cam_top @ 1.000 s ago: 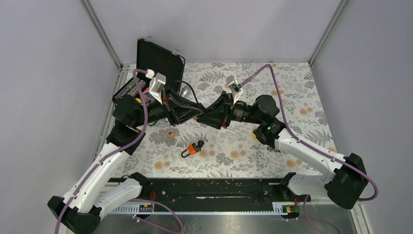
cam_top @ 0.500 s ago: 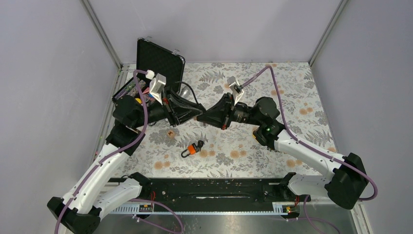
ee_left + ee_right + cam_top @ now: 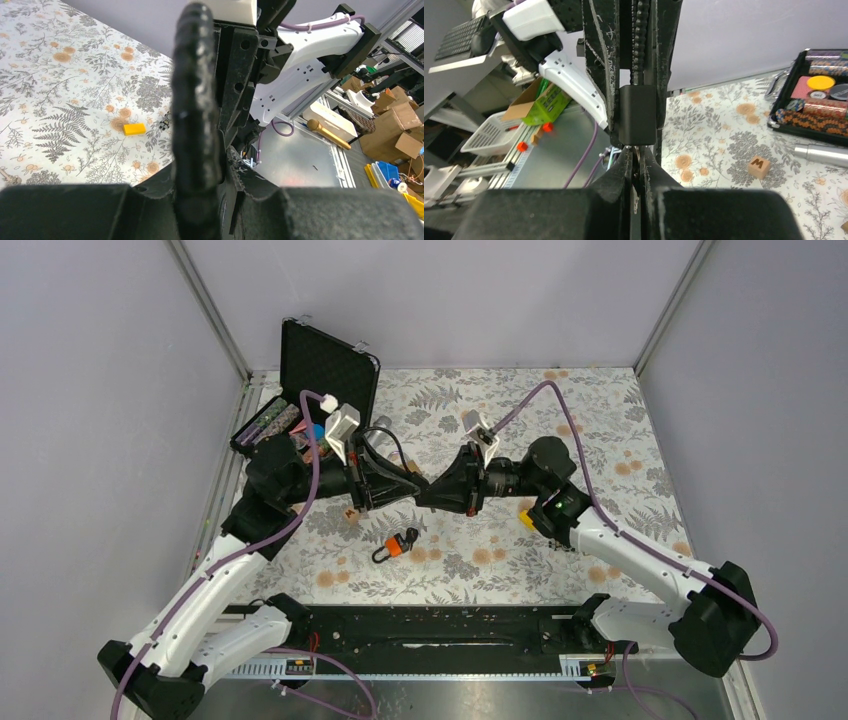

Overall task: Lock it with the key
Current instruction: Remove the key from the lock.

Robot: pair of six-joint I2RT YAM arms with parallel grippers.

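Floral-print counter (image 3: 600, 410) underneath, grey walls on three sides. Mid-air above its middle: black padlock (image 3: 636, 114), clamped between the fingers of the left gripper (image 3: 406, 490), long axis running along those fingers, one end turned toward the right arm. Touching or nearly touching that end: thin metal key (image 3: 638, 154), pinched in the tightly closed right gripper (image 3: 431, 497), blade aimed straight at the lock body. Tip to tip with the left gripper, both roughly level, on one shared line across the counter. Blade inside the keyway or just short of it: impossible to tell, fingertips in the way. Neither arm nearer than the other; both right at the lock. Probably calls for a straight push along that shared line, then a twist of the right wrist against a steady left hold. Further out on the counter: orange-and-black clip (image 3: 395, 545) in front of the arms, wooden letter cube (image 3: 759, 167), yellow block (image 3: 134, 129), open black case (image 3: 330, 365) of chips at the far left corner.
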